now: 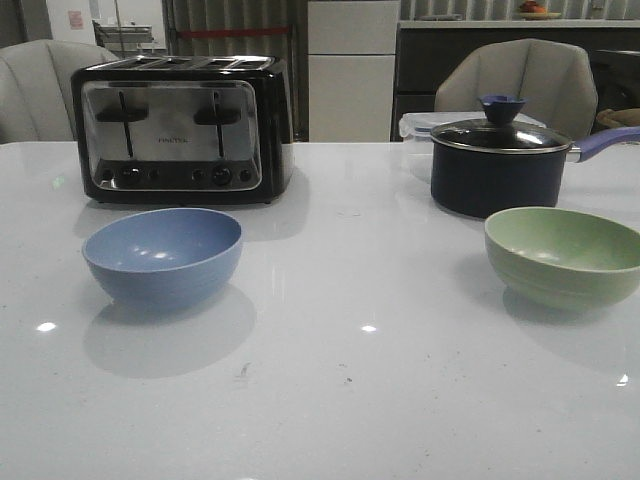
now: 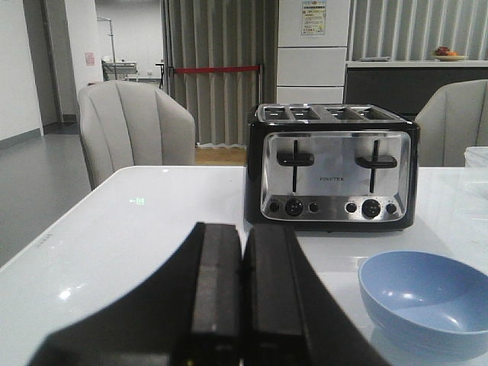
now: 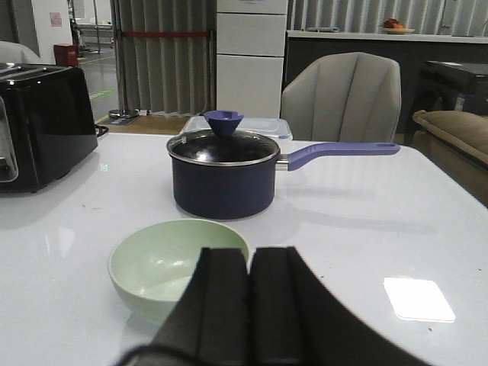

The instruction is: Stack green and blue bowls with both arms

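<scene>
Both tools closed, empty: left tool w/ blue bowl beside it, right tool just in front of green bowl. Should open first, then pinch a rim.

between the blue bowl and green bowl lies a wide bare stretch of table, open to the front edge. behind the blue bowl the toaster blocks the back; the saucepan stands close behind the green one.
</scene>
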Robot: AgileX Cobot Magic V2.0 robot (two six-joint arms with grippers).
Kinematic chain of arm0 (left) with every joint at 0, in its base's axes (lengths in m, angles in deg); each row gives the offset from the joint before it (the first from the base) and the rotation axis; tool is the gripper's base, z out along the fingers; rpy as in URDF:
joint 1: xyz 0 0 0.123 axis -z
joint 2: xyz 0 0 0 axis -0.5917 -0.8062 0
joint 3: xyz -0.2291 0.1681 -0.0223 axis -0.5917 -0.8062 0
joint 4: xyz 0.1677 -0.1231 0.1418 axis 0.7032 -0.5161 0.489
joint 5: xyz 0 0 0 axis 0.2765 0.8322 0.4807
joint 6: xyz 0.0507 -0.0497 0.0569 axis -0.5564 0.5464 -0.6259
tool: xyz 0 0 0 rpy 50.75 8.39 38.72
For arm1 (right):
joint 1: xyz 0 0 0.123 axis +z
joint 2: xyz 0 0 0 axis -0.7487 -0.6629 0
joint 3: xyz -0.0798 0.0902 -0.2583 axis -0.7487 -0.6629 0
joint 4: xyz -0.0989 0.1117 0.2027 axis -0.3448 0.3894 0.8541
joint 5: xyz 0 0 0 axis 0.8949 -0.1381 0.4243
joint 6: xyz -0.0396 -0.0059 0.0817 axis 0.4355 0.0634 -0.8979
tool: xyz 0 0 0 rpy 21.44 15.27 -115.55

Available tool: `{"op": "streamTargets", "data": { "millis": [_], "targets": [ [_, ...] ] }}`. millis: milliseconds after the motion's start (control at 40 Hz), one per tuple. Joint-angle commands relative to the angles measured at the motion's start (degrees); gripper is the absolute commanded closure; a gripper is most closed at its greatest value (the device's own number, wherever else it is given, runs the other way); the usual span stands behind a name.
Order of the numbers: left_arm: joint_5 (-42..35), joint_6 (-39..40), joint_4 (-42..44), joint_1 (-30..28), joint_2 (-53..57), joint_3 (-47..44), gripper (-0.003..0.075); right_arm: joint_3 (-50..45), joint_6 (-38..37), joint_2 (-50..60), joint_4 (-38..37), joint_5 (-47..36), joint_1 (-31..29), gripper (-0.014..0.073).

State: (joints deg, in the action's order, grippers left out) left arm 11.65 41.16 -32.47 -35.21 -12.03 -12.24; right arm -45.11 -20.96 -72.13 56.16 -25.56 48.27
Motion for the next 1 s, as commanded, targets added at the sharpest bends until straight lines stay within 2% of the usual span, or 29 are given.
{"op": "streamTargets", "data": {
  "millis": [0,725,850,975],
  "targets": [
    [-4.8,0.5,-0.4,0.0,1.2,-0.2,0.0627,0.2,0.2,1.0,0.2,-4.8,0.0,0.0536],
    [-6.0,0.5,0.3,0.0,1.2,0.0,0.0627,0.4,0.2,1.0,0.1,-7.1,0.0,0.0536],
    [-6.2,0.5,0.3,0.0,1.2,2.5,0.0627,3.9,0.2,1.0,0.2,-5.7,0.0,0.0536],
    [-3.9,0.5,0.3,0.0,0.8,9.0,0.0627,11.8,0.2,0.1,0.2,0.3,0.0,0.0536]
  ]
}}
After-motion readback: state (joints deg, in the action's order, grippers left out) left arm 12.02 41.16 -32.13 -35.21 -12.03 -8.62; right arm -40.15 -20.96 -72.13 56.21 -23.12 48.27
